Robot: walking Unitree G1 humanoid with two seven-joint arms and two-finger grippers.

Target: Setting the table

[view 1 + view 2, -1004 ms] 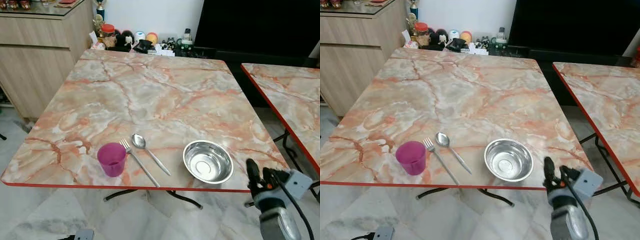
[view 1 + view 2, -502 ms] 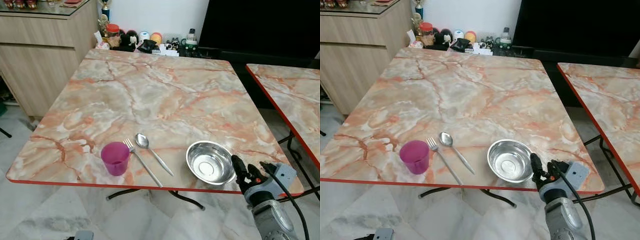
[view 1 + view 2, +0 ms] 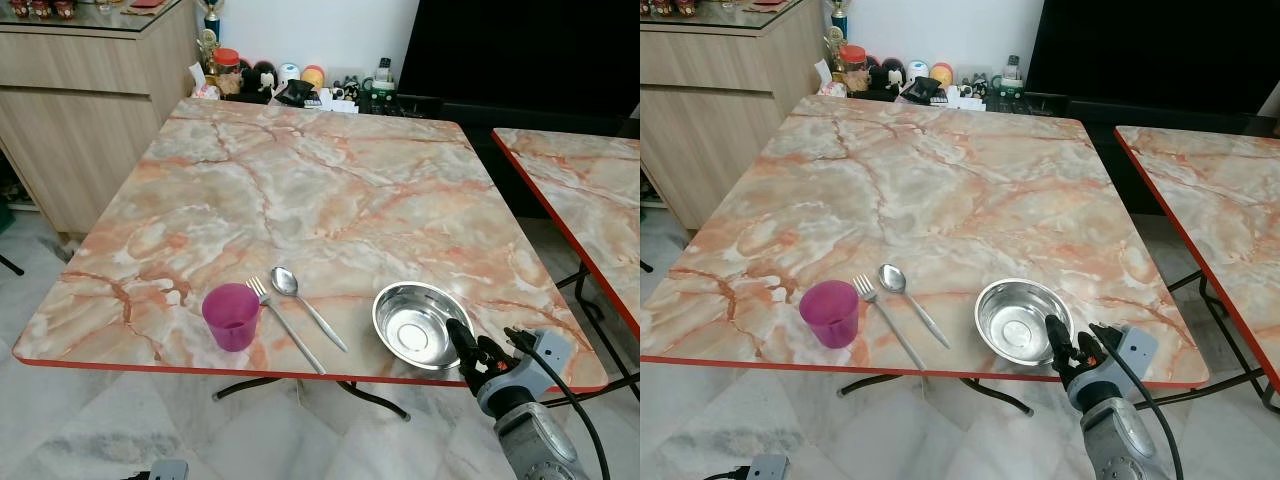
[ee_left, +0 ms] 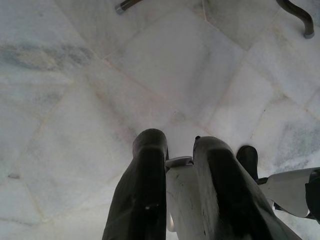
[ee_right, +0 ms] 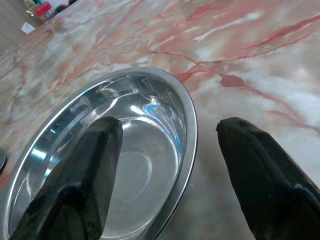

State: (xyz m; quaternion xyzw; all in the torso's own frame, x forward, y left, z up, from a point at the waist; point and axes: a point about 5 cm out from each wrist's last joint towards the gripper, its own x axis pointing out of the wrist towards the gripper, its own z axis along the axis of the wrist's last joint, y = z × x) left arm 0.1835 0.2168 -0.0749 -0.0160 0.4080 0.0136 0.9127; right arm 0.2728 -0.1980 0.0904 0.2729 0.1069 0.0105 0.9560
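While the purple cup (image 3: 229, 316), fork (image 3: 283, 324), spoon (image 3: 302, 303) and steel bowl (image 3: 420, 325) already sit on the marble table (image 3: 300, 190), all bunch along the near edge, so the setting looks partly done at best; judging by the layout, the bowl probably needs moving to its place, and nothing is lifted yet. Right gripper (image 5: 165, 165) is spread wide, holding nothing. In the right wrist view one finger hangs over the bowl's inside and the other sits outside over bare tabletop, so the rim on the bowl's right side lies between them, not yet pinched. In the head views the gripper (image 3: 1072, 345) is at the bowl's near-right rim, by the table's front edge. Cup is leftmost, fork just beside it, spoon next, bowl apart to the right. Left gripper (image 4: 179, 159) hangs idle over the floor tiles (image 4: 75, 75), fingers nearly together, empty.
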